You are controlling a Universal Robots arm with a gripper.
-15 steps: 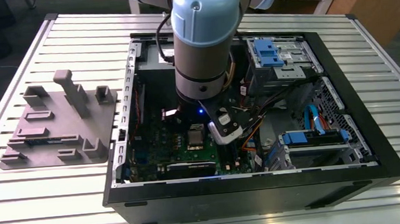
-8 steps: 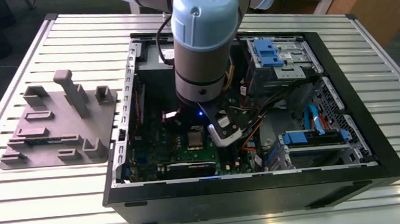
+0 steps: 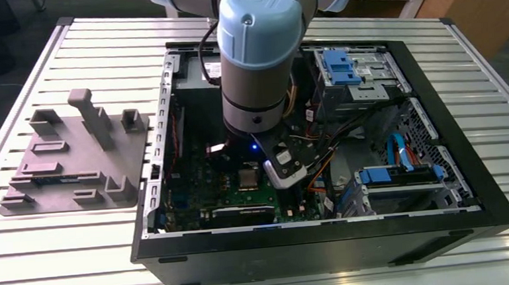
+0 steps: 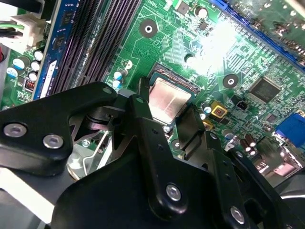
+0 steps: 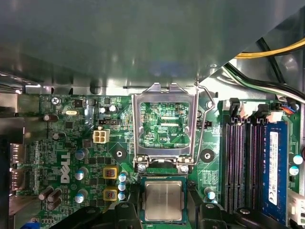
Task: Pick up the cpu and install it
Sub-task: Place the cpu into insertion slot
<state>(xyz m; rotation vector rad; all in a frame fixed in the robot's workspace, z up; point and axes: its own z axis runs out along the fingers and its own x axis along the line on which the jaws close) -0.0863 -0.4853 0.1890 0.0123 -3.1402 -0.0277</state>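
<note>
The arm [image 3: 251, 63] is hanging vertically inside the open computer case [image 3: 470, 195]. Its gripper [image 4: 167, 102] is straddling the cpu [image 3: 249, 177], which is held just above the motherboard socket at six o'clock from the wrist in the exterior view. It is clenched on the cpu.

Cpu [image 4: 167, 99] held just over socket on green motherboard [image 4: 162, 43]. Gripper [image 4: 167, 107] close over it, black fingers [image 4: 143, 129] gripping it, one at each edge. Dark memory slots [image 4: 93, 40] nearby. Bright glare on board.
</note>
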